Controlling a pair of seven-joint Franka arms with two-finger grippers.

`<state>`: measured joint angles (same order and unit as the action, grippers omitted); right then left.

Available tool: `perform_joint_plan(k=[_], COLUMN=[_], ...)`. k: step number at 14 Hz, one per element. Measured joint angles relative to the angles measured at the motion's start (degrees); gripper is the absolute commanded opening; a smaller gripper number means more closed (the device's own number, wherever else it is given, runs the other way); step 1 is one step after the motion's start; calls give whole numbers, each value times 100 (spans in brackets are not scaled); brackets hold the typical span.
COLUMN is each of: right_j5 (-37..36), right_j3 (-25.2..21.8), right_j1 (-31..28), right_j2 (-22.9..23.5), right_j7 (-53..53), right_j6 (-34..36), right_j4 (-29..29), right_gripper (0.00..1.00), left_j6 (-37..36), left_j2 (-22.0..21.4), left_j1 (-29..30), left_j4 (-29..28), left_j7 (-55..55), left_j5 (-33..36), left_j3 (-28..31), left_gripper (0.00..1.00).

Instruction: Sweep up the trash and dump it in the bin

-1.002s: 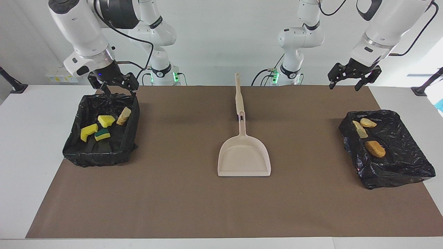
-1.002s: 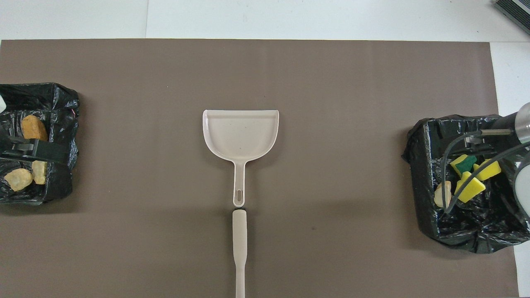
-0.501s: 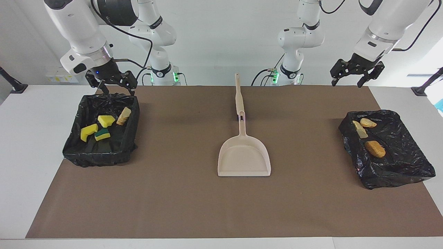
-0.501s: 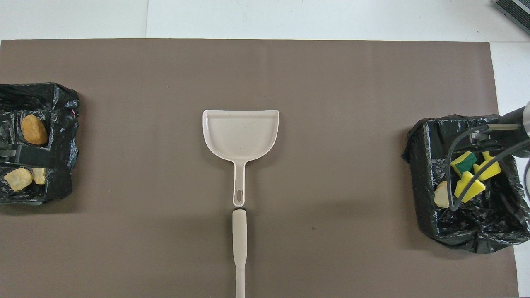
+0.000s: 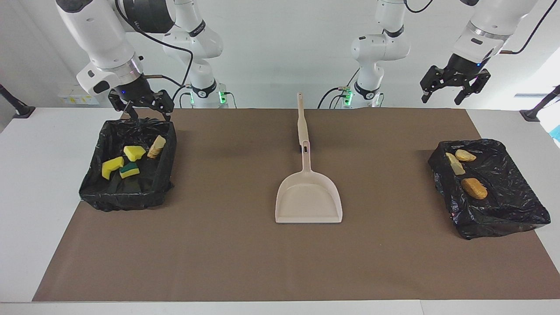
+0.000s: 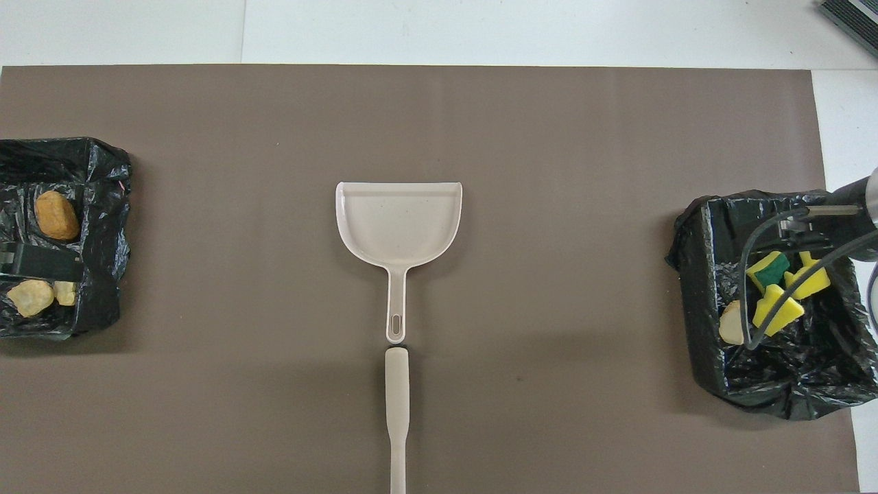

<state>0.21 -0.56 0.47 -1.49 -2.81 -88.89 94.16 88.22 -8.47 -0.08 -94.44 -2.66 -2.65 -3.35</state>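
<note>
Black crinkled plastic lines two bins, one at each end of the brown mat, with the beige dustpan (image 5: 309, 197) midway between them. The bin (image 5: 128, 168) toward the right arm's end holds three yellow sponge chunks (image 5: 124, 162), one green-topped, plus a tan crust (image 5: 156, 146). The other bin (image 5: 490, 188), toward the left arm's end, holds three tan-orange bread pieces (image 5: 465, 171). A slim brush handle (image 5: 301, 122) lies end to end with the dustpan's handle. The right gripper (image 5: 141, 108) hangs over its bin's rim, claws spread, holding nothing. The left gripper (image 5: 454, 85), also wide and bare, has risen higher than a second ago.
</note>
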Motion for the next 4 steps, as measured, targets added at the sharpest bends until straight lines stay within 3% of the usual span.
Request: perform_joint_plan(k=[4], right_j5=[0], right_j3=[0], right_j1=[0], right_j2=[0], right_j7=[0], right_j6=[0], right_j4=[-2], right_gripper=[100], left_j6=[-5], left_j2=[0], left_j1=[-25], left_j4=[-1], left_j7=[5], left_j5=[0], left_j3=[-5], left_gripper=[100])
